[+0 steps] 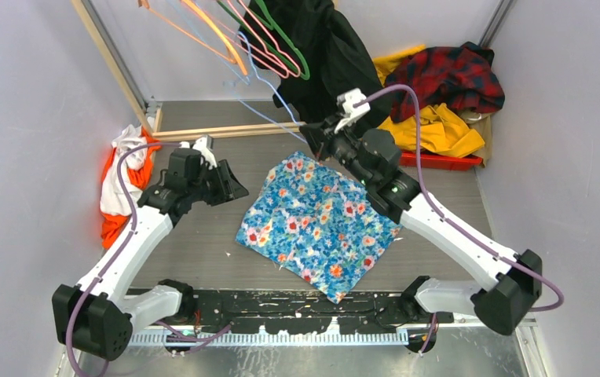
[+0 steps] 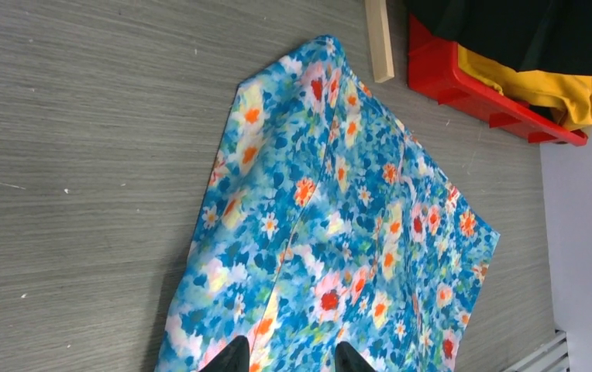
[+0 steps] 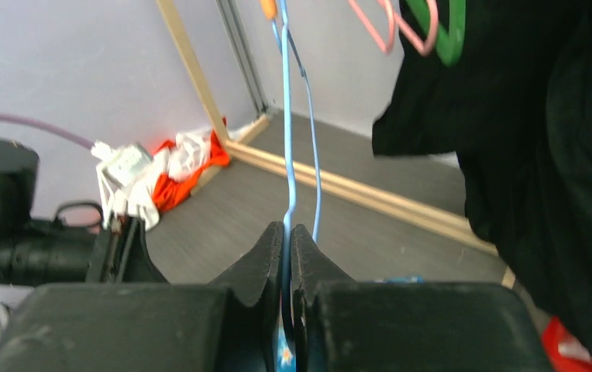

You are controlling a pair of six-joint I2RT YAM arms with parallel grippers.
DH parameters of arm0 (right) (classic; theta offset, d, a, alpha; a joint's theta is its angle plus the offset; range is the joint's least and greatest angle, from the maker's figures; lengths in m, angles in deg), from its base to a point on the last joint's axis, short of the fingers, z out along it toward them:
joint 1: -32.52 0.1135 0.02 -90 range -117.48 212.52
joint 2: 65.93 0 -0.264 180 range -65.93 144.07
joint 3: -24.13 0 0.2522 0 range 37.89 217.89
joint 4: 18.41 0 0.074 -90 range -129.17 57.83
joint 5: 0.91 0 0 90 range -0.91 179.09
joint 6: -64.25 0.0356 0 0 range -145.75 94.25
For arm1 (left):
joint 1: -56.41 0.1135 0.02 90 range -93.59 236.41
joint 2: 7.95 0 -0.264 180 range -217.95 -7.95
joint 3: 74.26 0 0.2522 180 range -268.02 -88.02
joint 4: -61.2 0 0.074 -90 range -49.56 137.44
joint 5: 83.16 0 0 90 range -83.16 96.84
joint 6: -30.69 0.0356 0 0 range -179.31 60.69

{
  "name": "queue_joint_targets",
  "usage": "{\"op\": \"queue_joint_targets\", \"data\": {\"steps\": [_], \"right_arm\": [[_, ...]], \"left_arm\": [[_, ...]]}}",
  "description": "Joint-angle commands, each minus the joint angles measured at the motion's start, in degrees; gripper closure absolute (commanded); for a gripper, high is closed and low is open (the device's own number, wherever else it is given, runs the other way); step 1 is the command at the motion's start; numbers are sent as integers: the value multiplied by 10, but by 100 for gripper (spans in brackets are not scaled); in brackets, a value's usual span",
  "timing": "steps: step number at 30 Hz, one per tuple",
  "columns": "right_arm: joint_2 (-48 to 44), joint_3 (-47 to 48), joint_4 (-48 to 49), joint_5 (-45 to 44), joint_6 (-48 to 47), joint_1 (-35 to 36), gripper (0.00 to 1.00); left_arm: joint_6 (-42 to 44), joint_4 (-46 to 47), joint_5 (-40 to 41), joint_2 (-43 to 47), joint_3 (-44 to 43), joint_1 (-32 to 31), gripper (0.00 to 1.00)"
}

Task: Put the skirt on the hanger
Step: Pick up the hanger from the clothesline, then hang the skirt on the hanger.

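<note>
- Right gripper (image 3: pixel 287 260) is pinched tight on the thin wire of the light blue hanger (image 3: pixel 286 139), jaws flat against the strand. From above, it sits at 12 o'clock of the skirt, close to the far corner.
- At the middle of the table (image 1: pixel 203 259), between the two arms, the skirt (image 1: pixel 316 224) lies spread flat. Neither gripper holds it and it is on no hanger.
- Left gripper (image 2: pixel 291 363) hovers at the skirt's 9 o'clock edge, jaws partway apart with nothing between them, its camera looking along the cloth.
- The step in hand looks like fetching the hanger. Its wire runs up toward 11 o'clock among the other hangers (image 1: pixel 217 33), and I cannot tell whether its hook is free of them.
- Next, the hanger likely has to come down to the cloth while the left gripper lifts an edge to feed over it. Which edge is the waist I cannot tell.
- Further out, a black coat (image 1: pixel 336 55) hangs at 12 o'clock and a red bin (image 1: pixel 442 162) with a yellow garment (image 1: pixel 438 129) sits at 2 o'clock. A white and orange garment (image 1: pixel 116 192) lies at 9 o'clock by the wall.
</note>
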Motion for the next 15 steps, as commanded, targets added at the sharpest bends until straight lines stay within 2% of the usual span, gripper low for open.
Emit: {"op": "queue_joint_targets", "data": {"steps": [1,5,10,15], "right_arm": [[-68,-44,0,-33,20,7,99],[-103,-88,-9,-46,50,12,99],[-160,-193,26,-62,132,38,99],[-204,-317,84,-115,217,120,99]], "left_arm": [[9,-9,-12,30,-8,3,56],[10,-20,-15,39,-6,3,56],[14,-32,-20,50,-2,3,56],[23,-52,-21,67,0,3,56]]}}
